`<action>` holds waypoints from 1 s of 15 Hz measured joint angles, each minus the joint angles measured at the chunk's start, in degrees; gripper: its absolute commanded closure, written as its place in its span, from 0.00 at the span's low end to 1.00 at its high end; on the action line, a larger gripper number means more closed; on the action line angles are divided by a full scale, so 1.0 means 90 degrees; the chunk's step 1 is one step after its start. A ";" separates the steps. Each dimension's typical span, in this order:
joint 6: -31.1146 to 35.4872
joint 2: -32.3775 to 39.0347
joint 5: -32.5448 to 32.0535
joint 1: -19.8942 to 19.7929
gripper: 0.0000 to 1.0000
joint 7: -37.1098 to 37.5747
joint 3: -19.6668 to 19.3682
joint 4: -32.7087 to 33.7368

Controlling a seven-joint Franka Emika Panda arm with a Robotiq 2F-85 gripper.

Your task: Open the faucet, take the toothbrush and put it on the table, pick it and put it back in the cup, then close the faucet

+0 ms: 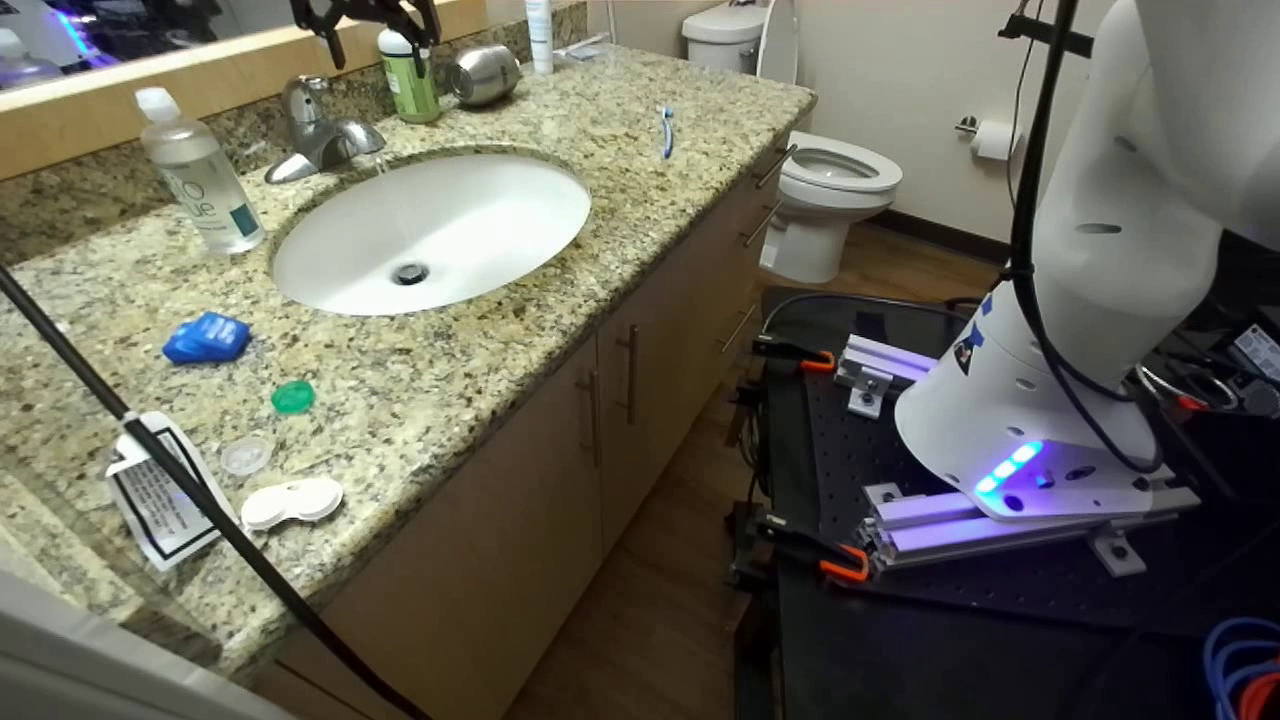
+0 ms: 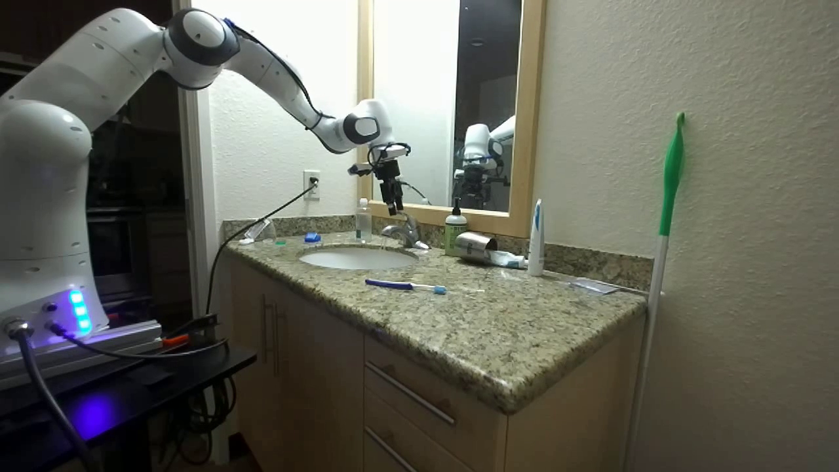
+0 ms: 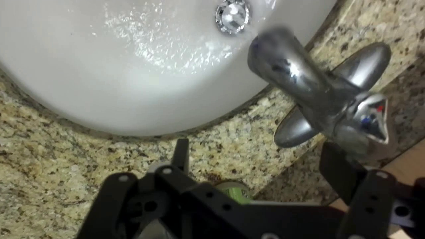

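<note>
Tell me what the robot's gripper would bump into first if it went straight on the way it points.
Probably the chrome faucet: the open gripper points down near it, and in the wrist view one finger shows right by its lever handle. Depth is unclear; if it missed, likely the granite countertop.

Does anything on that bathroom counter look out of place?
Yes. The metal tumbler beside the pump bottle lies on its side rather than standing upright, and the toothbrush lies loose on the granite countertop. The faucet also appears to be running with nothing held under it.
</note>
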 measured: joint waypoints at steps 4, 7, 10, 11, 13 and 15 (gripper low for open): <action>0.0156 -0.0061 0.0114 -0.0074 0.00 -0.0608 0.0210 -0.0170; 0.0327 -0.0145 0.0116 -0.0078 0.00 -0.0935 0.0256 -0.0348; 0.0924 -0.0231 0.0120 -0.0076 0.00 -0.1152 0.0262 -0.0597; 0.1185 -0.0301 0.0136 -0.0076 0.00 -0.1249 0.0277 -0.0729; 0.1561 -0.0413 0.0202 -0.0076 0.00 -0.1409 0.0293 -0.0947; 0.1870 -0.0520 0.0250 -0.0061 0.00 -0.1522 0.0317 -0.1087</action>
